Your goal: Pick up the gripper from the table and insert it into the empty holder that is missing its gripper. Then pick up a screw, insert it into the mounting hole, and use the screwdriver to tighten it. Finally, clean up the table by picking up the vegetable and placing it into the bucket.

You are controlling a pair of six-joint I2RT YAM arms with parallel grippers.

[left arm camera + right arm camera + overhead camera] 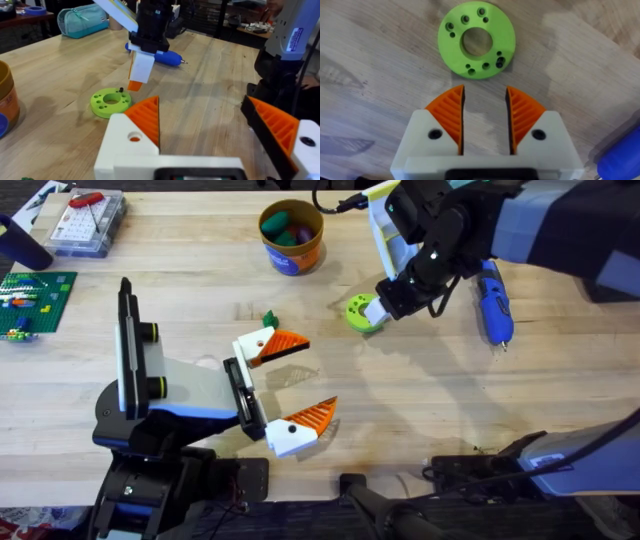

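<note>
A lime-green ring [358,314] with several holes lies on the table [420,410]; a dark screw [500,62] stands in one hole. My right gripper [378,308] hangs just over the ring's edge, fingers pointing down, open by a narrow gap with nothing between the orange pads [451,111]. In the left wrist view the right gripper [136,80] sits beside the ring [111,102]. The blue screwdriver [493,304] lies right of it. My left gripper [300,385] is wide open and empty. A small green vegetable piece [268,318] lies by its far finger. The orange bucket [291,237] holds coloured pieces.
A clear box of small parts [85,222] with a red-handled tool on top stands at the far left corner. A green brick plate [35,300] lies at the left edge. Cables and dark hardware [480,470] line the near edge.
</note>
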